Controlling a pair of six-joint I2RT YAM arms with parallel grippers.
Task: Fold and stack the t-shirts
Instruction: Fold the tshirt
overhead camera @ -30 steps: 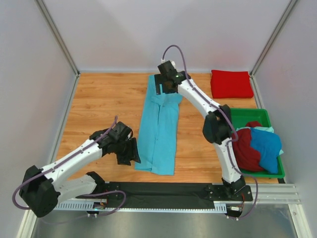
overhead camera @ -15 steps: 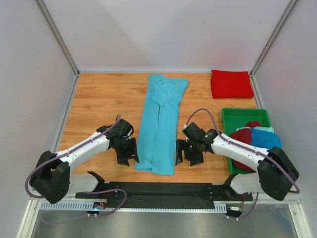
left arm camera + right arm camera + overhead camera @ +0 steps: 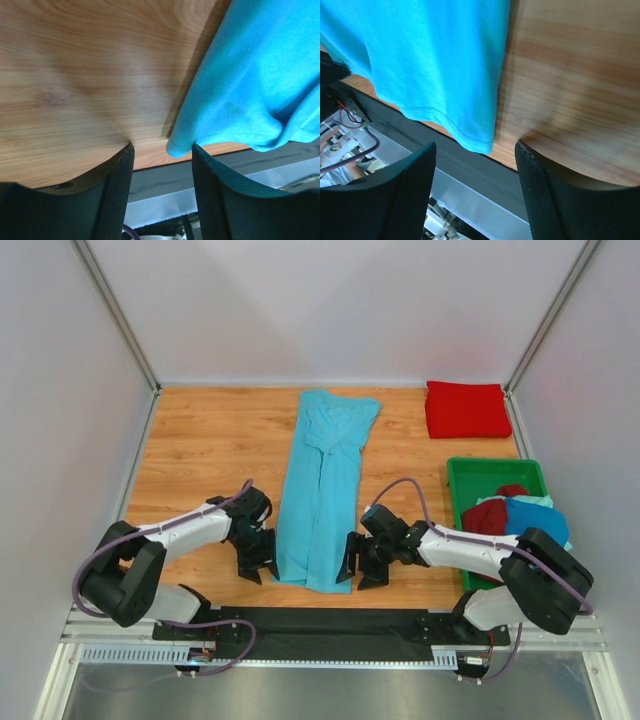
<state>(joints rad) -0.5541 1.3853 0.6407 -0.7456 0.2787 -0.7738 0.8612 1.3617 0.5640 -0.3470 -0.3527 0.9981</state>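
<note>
- Progress looks under halfway. A bright red cloth t-shirt (image 3: 468,409) lies folded into a neat rectangle at the far right corner of the wood-grain tabletop (image 3: 200,450) and is the only finished piece.
- The light turquoise cloth t-shirt (image 3: 322,490) lies mid-tabletop as a long narrow strip with its sides turned in, running from the far edge to the near edge. The crosswise folds and the stacking are left.
- A crumpled dark red t-shirt (image 3: 487,515) and a crumpled deeper blue t-shirt (image 3: 540,520) sit heaped, unfolded, in the rectangular green plastic tray (image 3: 490,475) on the right.
- The left claw (image 3: 257,565) stands about half open at the strip's near left corner. Its wrist view shows the hem corner between the fingers (image 3: 115,200), not pinched.
- The right claw (image 3: 357,565) is spread a little wider at the near right corner. The hem tip sits between its fingers (image 3: 545,200), and it holds nothing.
- The turquoise fabric is thin, matte and limp, with a stitched hem and softly rolled edges. The tabletop is smooth and hard, so I judge the corners will need pinching low against it.
</note>
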